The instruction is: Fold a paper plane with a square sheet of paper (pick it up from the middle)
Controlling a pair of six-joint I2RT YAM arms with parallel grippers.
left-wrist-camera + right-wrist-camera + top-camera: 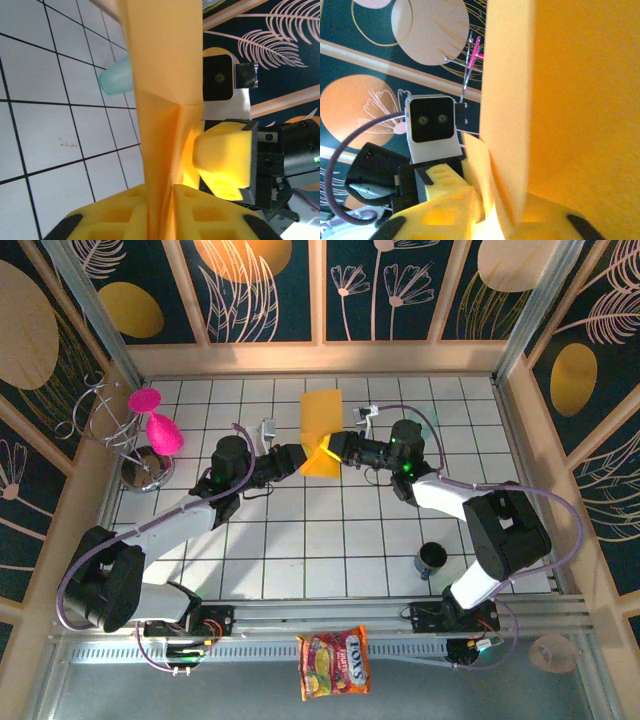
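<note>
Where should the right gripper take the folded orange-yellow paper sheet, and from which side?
Probably the flat far panel of the orange-yellow paper sheet, from the right: it stands clear of the creased part that the left gripper pinches.

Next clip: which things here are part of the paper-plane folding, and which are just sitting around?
Part of the job:
orange-yellow paper, between the arms
left end effector, pinching it
right end effector, beside it

Lying about:
snack packet, near edge
black cup
pink goblet, far left
</note>
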